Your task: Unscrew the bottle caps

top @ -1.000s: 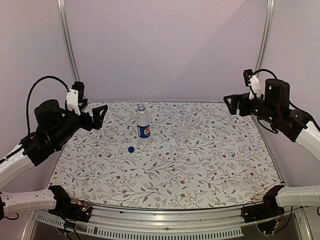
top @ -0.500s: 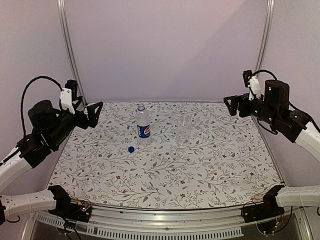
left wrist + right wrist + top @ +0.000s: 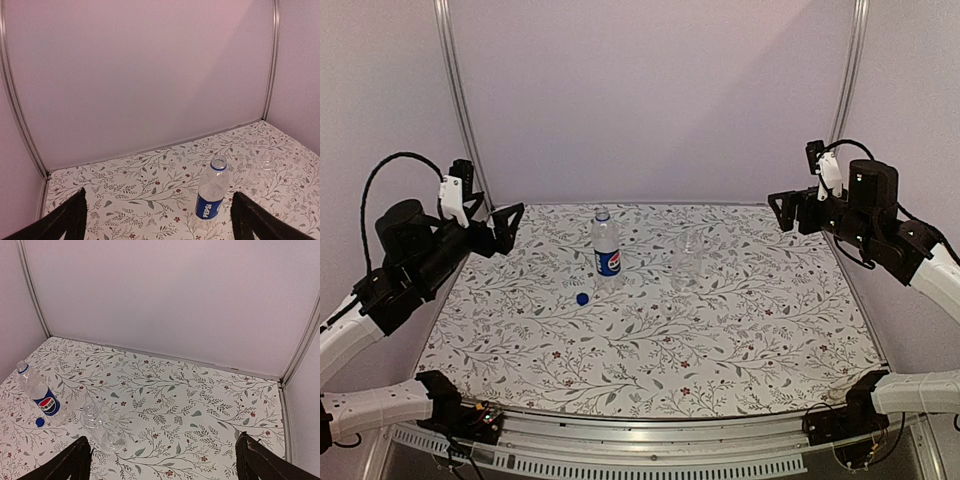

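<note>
Two clear plastic bottles are seen from above on the floral-patterned table point(image 3: 720, 340). The taller bottle with a blue, red and white Pepsi label point(image 3: 606, 244) stands toward the far edge, left of the middle. The shorter bottle, unlabelled point(image 3: 687, 262), stands near it on the right. A small round solid blue plastic cap point(image 3: 582, 298) lies on the surface just beside the taller bottle, on its near-edge side. The left gripper point(image 3: 510, 226) is held over the far left corner and the right gripper point(image 3: 780, 210) over the far right corner, both well apart from the bottles.

From the left wrist, the fingers point(image 3: 67, 222) are shown spread wide with nothing between them. The taller bottle's mouth is seen open, with only a blue ring at the neck.

From the right wrist, the fingers point(image 3: 70, 462) are likewise spread and empty. Whether a pale see-through cap sits on the shorter bottle cannot be told.

The blue cap is judged already off. If the other is still on, the shorter bottle must be steadied by one gripper while its top is pinched and turned by the other.
</note>
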